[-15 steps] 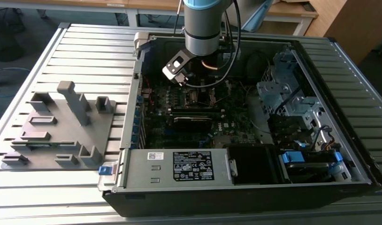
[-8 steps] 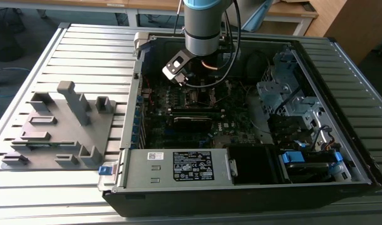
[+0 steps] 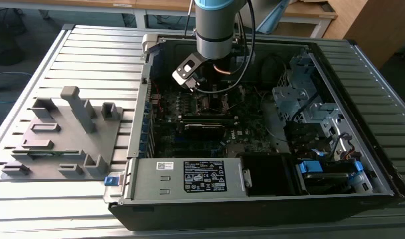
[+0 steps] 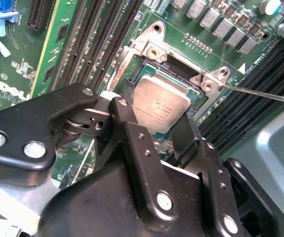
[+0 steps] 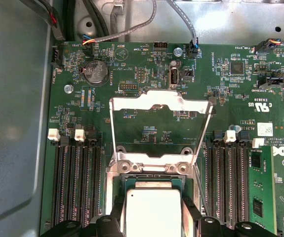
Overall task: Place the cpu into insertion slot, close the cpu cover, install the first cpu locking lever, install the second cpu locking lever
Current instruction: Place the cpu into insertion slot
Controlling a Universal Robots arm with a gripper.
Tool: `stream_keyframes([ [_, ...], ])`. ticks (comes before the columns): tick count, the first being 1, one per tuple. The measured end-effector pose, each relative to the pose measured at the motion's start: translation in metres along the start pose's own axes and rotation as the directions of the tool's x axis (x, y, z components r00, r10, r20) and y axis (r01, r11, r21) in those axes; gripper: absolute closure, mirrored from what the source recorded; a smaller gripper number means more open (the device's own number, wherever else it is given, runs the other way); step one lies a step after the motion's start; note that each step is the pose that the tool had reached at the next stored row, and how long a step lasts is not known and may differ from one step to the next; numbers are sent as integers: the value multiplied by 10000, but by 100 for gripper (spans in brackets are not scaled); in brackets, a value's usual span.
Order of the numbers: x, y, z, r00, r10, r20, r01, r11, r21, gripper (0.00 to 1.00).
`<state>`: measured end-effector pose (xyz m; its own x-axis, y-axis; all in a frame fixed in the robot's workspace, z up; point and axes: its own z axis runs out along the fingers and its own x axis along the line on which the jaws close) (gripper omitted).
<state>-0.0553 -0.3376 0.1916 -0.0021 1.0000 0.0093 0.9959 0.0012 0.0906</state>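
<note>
The cpu is sitting between the fingers of the gripper, which are clamping two opposite edges. It is hanging right over the insertion slot, directly beneath the fingertips. Done well, I judge, this means keeping the chip flat and square to the socket rim, with no sideways push. Just beyond the fingertips the cpu cover is standing open. I am counting one cpu, one slot, one cover, two thin locking levers and two memory slot banks flanking the gripper.

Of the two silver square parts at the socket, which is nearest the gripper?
The cpu, the solid dull-grey plate right at the gripper; the cpu cover is a windowed frame swung open farther off.
</note>
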Motion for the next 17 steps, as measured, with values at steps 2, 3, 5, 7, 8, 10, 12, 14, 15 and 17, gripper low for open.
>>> stream_keyframes([
  [2,0,0,0,10000,0,1,0,10000,0,46],
  [3,0,0,0,10000,0,1,0,10000,1,46],
  [5,0,0,1,10000,0,0,0,10000,0,46],
  [7,0,0,1,10000,0,0,0,10000,1,46],
  [8,0,0,1,10000,0,0,0,10000,1,46],
  [10,0,0,1,10000,-1,0,1,10000,1,46],
  [12,0,0,2,10000,0,0,0,10000,1,46],
  [14,0,0,2,10000,0,0,0,10000,0,46],
  [15,0,0,2,10000,0,0,0,10000,1,46],
  [17,0,0,3,10000,0,0,0,10000,1,46],
])
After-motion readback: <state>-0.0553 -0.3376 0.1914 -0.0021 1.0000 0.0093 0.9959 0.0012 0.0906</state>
